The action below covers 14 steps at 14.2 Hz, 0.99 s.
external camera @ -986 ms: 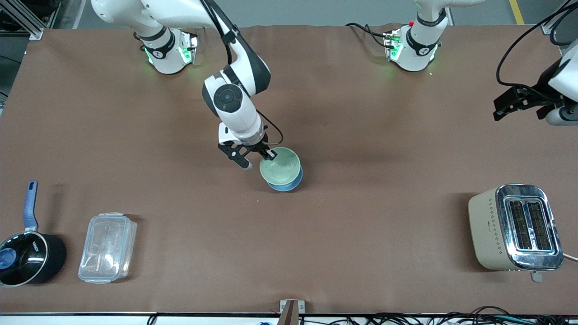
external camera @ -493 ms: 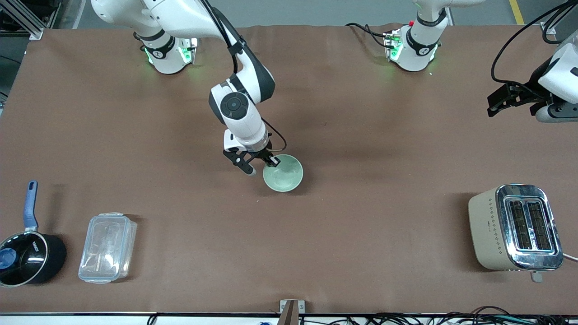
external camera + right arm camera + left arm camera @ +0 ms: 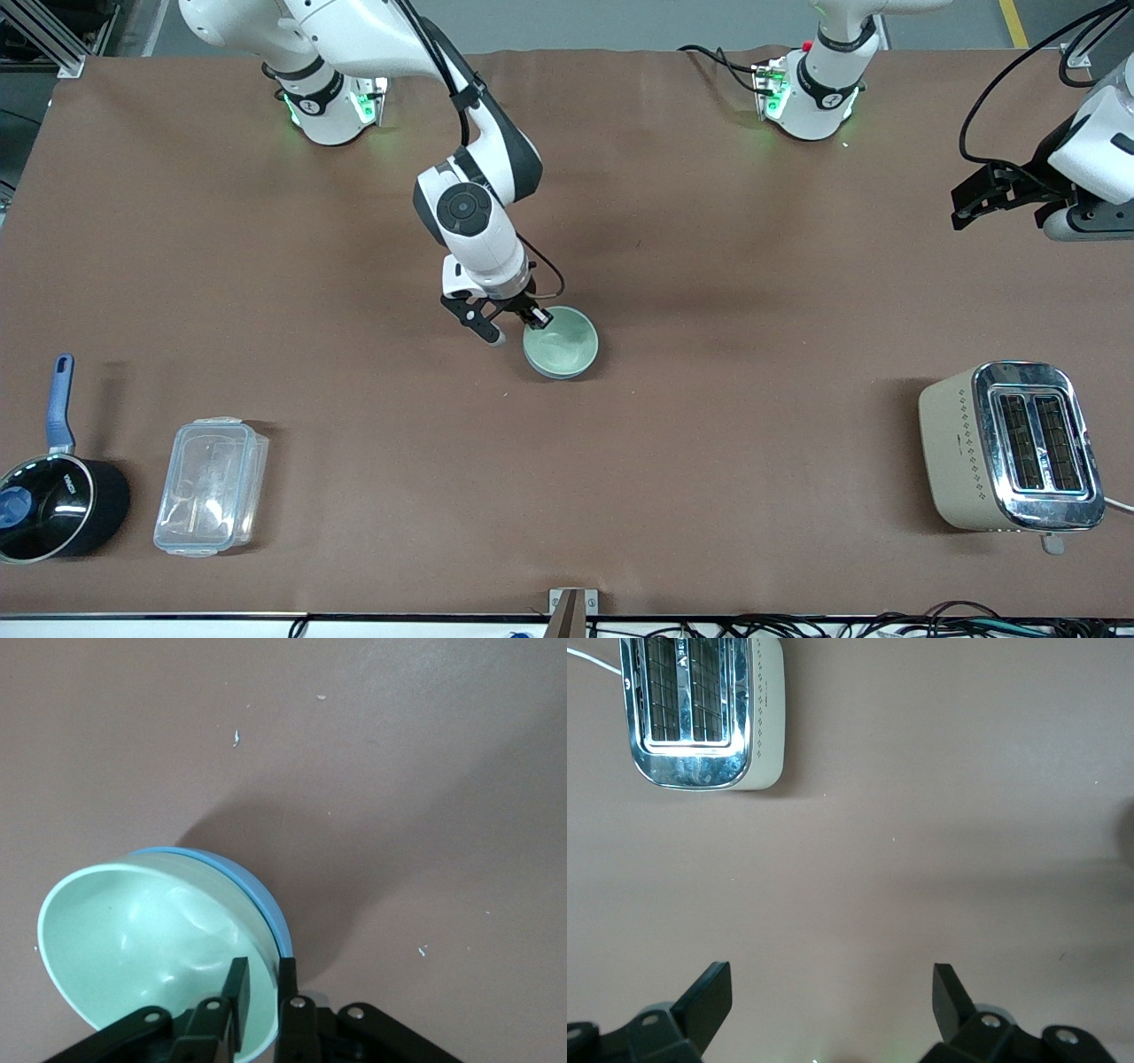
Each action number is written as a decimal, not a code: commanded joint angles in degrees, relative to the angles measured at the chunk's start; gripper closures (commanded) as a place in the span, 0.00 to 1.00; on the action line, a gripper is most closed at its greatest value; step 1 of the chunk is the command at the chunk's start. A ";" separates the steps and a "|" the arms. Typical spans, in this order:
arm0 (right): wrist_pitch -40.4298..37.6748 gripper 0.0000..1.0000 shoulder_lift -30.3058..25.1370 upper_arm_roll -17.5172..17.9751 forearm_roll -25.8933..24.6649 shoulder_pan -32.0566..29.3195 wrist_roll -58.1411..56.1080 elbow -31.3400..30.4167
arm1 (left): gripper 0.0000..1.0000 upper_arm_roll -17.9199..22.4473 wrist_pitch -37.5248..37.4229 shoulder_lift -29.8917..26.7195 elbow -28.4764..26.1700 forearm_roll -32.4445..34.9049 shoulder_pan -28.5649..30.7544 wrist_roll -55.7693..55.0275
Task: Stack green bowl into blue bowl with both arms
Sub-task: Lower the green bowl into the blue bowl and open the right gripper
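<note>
The green bowl (image 3: 563, 341) sits nested inside the blue bowl (image 3: 542, 369) near the table's middle; only a thin blue edge shows round it. In the right wrist view the green bowl (image 3: 151, 939) fills the blue bowl (image 3: 261, 895), whose rim shows along one side. My right gripper (image 3: 534, 320) is opening on the green bowl's rim, one finger inside and one outside, as the right wrist view (image 3: 263, 973) shows. My left gripper (image 3: 974, 199) hangs open and empty over the left arm's end of the table, its fingers wide apart in the left wrist view (image 3: 833, 992).
A cream and chrome toaster (image 3: 1010, 447) stands at the left arm's end, also in the left wrist view (image 3: 700, 713). A clear lidded plastic box (image 3: 211, 486) and a black saucepan with a blue handle (image 3: 55, 496) lie at the right arm's end, near the front camera.
My right gripper has lowered the green bowl down into the blue bowl, which is now almost hidden. My left gripper has drifted slightly toward the robots' bases.
</note>
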 commanded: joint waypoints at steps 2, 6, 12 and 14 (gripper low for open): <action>-0.35 0.38 0.40 -0.21 0.51 -0.16 -0.09 0.69 | 0.00 -0.33 0.83 -1.08 -1.03 -0.92 -0.03 0.52; -3.85 0.09 -1.26 -2.14 -0.36 -0.68 -0.88 1.04 | 0.00 -1.47 0.40 -1.26 -1.20 -2.06 -0.03 0.61; -22.56 0.00 -12.94 -13.37 -7.31 -1.30 -25.26 2.54 | 0.00 -1.57 0.22 -1.26 -1.30 -2.24 0.06 0.70; -27.23 0.00 -16.11 -16.81 -7.39 -1.30 -33.54 2.89 | 0.00 -1.57 0.22 -0.73 -0.94 -2.24 -0.03 0.70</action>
